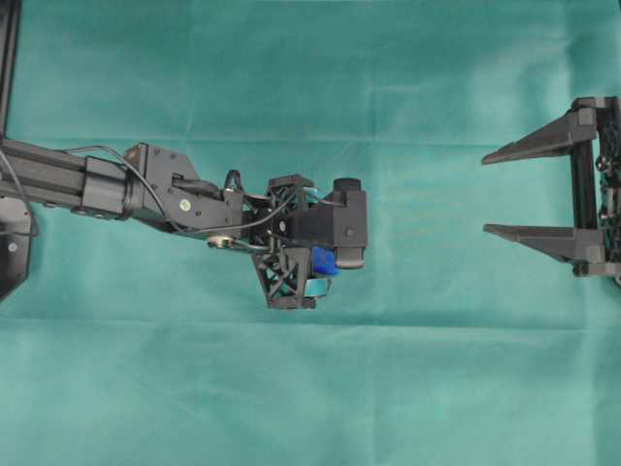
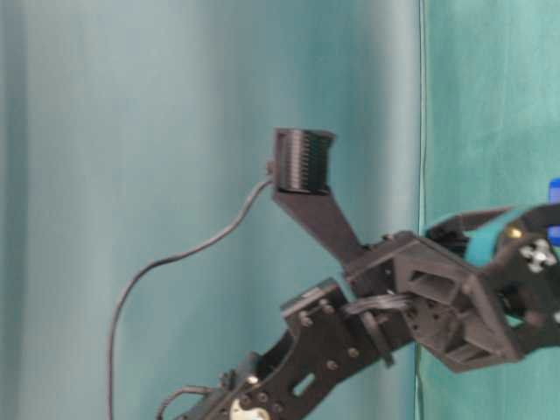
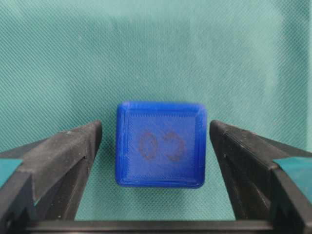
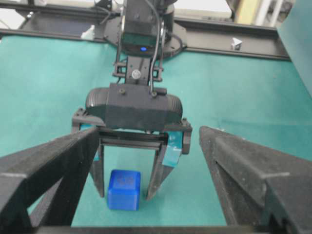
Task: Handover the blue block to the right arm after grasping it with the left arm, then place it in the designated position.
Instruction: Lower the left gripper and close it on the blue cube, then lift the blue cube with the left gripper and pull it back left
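Left arm's black two-finger hand with teal tape at the finger bases [image 3: 158, 146] is pointed down over the desk, jaws wide open, straddling the small glossy bright-blue cube [image 3: 161, 144]. Cube sits flat on the green cloth covering the desk [image 1: 310, 408], between the two fingers, not gripped: the left wrist view shows a clear gap of cloth on the left side, only a sliver on the right. Faint dark mark on the cube's top face.

Judgement: step in hand is the first grasp. Cube is off centre, towards the right-hand finger in that view; closing squarely on the two side faces should avoid twisting the cube. A grip low on the fingers would leave upper cube surface free for the handover.

Right arm's all-black two-finger hand [image 1: 543, 189] waits at the right edge of the overhead view, jaws wide open, empty, well apart from the cube.

Cloth between the two hands shows nothing in the way. Target marks not discernible in any view.
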You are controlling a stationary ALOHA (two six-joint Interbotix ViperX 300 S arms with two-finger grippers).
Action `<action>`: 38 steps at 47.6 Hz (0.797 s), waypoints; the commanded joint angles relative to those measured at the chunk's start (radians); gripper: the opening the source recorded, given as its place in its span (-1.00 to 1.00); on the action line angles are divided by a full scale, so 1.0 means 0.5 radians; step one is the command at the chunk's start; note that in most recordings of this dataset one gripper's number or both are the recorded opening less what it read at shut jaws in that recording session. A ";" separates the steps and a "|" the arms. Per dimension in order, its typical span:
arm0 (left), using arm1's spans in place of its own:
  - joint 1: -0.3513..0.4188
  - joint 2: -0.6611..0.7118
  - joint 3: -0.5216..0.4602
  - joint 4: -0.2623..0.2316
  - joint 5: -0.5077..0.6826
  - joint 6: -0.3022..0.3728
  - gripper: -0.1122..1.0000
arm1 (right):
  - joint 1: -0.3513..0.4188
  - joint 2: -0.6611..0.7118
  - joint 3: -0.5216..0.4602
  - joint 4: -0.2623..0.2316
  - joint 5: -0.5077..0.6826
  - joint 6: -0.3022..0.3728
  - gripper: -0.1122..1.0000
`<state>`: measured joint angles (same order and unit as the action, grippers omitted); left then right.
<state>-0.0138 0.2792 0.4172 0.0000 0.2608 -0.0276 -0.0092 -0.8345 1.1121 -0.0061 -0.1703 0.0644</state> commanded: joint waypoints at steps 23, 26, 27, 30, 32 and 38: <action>-0.006 -0.037 -0.012 0.003 -0.040 0.000 0.49 | -0.006 0.006 -0.031 -0.003 -0.018 0.000 0.90; -0.006 -0.040 -0.012 0.003 -0.040 0.003 0.15 | -0.006 0.009 -0.034 -0.003 -0.018 0.000 0.90; -0.006 -0.040 -0.009 0.003 -0.040 0.003 0.07 | -0.006 0.006 -0.031 -0.003 -0.018 0.000 0.90; -0.006 -0.040 -0.006 0.003 -0.040 0.003 0.04 | -0.006 0.006 -0.031 -0.003 -0.018 0.000 0.90; -0.006 -0.043 -0.003 0.003 -0.040 0.003 0.04 | -0.006 0.006 -0.034 -0.003 -0.018 0.000 0.90; -0.006 -0.043 -0.006 0.003 -0.040 0.003 0.04 | -0.006 0.006 -0.031 -0.003 -0.018 0.000 0.90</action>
<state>-0.0138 0.2807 0.4295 0.0000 0.2485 -0.0276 -0.0107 -0.8345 1.1121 -0.0061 -0.1718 0.0644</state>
